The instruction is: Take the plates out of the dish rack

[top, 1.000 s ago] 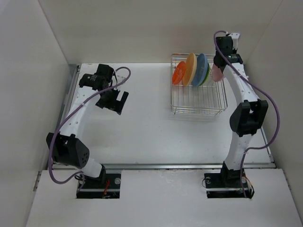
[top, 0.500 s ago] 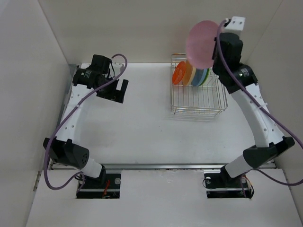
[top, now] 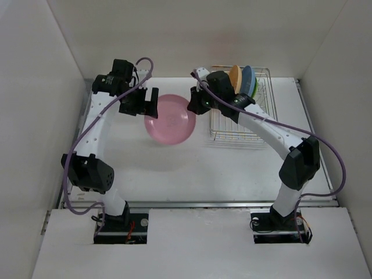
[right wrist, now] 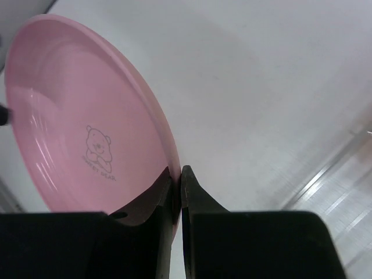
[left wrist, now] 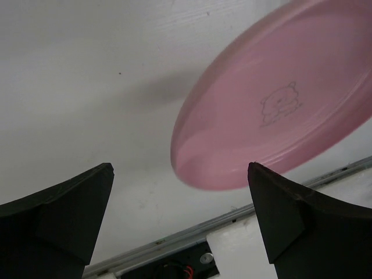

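My right gripper (top: 195, 104) is shut on the rim of the pink plate (top: 170, 118) and holds it out over the table, left of the dish rack (top: 241, 125). The plate fills the left half of the right wrist view (right wrist: 87, 133), a bear drawn on its face, its rim pinched between the fingers (right wrist: 179, 180). My left gripper (top: 146, 107) is open at the plate's far left edge; in the left wrist view the plate (left wrist: 273, 99) hangs ahead of the open, empty gripper (left wrist: 180, 192). In the rack stand the cream-yellow plate (top: 235, 75), the blue plate (top: 247, 78) and a green sliver (top: 255, 87). The orange-red plate is hidden.
White walls close in the table at the back and both sides. A metal rail (top: 197, 204) runs along the table's near edge, before the two arm bases. The right arm stretches across the rack's left half.
My right arm has swung the pink plate from above the rack to the left, over the table. My left gripper has shifted right, close to the plate's edge.
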Controlling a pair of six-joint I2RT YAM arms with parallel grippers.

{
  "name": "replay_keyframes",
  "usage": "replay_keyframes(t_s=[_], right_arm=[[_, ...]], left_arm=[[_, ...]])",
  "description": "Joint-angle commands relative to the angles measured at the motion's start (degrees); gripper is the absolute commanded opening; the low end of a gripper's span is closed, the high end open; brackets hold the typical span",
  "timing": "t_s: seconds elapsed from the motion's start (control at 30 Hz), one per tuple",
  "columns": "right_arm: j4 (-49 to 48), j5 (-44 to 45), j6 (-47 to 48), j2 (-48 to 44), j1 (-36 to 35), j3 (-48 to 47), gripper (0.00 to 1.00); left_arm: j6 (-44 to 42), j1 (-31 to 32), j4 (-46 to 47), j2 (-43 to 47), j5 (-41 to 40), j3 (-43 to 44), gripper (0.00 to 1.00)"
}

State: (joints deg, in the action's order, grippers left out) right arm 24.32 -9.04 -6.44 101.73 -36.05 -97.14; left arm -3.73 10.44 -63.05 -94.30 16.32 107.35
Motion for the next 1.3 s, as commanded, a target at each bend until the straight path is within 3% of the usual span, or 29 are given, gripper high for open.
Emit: replay_keyframes(t_s=[0.0, 0.13, 0.27, 0.3, 0.43, 0.5, 0.57, 0.63, 0.7, 0.9, 0.97, 1.1, 1.27], right_arm=[[-12.8, -13.4, -4.2, -2.0, -0.2, -0.2, 0.00], [-14.2, -18.8, -4.7, -0.5, -0.2, 0.5, 0.00], [-14.2, -18.7, -5.3, 0.7, -0.2, 1.5, 0.00], [-14.2, -17.8, -5.3, 0.7, -0.2, 1.5, 0.00], [-11.4, -11.5, -5.8, 0.7, -0.2, 1.5, 0.00], [-9.9, -7.3, -6.3, 1.2, 0.3, 0.0, 0.09], [-7.8, -4.4, -7.1, 1.2, 0.9, -0.7, 0.30], [-6.7, -2.0, -7.6, 1.2, 3.0, -1.4, 0.59], [-4.7, 0.1, -8.9, 1.2, 4.2, -1.4, 0.71], [-3.5, 11.4, -10.9, -3.1, 9.3, -0.7, 0.80], [-1.7, 19.9, -12.3, -3.1, 11.3, -2.8, 0.80], [5.3, 34.3, -17.5, 1.0, 15.9, -10.1, 0.80], [9.4, 44.5, -18.8, 8.6, 19.8, -17.3, 0.77]], left_arm=[[-2.2, 0.0, -1.9, 0.0, 2.6, -3.7, 1.00], [-2.8, 0.0, -2.4, -1.6, 2.6, -5.7, 0.80], [-2.8, -0.5, -3.0, -2.1, 3.4, -5.1, 0.21], [-2.8, -0.5, -3.0, -2.1, 3.4, -5.1, 0.00], [-2.2, -0.5, -3.0, -3.3, 0.5, -4.6, 0.00], [-2.2, -1.0, -3.0, -4.5, -1.3, -5.1, 0.00], [-2.2, -1.0, -3.0, -5.8, -2.5, -7.1, 0.00], [-2.2, -1.7, -2.4, -8.0, -2.5, -8.4, 0.00], [-2.2, -3.0, -1.4, -9.2, -2.5, -10.5, 0.00], [-0.5, -11.6, 1.8, -14.1, -0.7, -11.5, 0.00], [-0.5, -14.3, 2.3, -16.1, -0.7, -11.0, 0.00], [0.0, -17.7, 3.5, -17.8, -1.2, -11.5, 0.00], [2.0, -21.5, 3.5, -20.0, -1.7, -11.5, 0.00]])
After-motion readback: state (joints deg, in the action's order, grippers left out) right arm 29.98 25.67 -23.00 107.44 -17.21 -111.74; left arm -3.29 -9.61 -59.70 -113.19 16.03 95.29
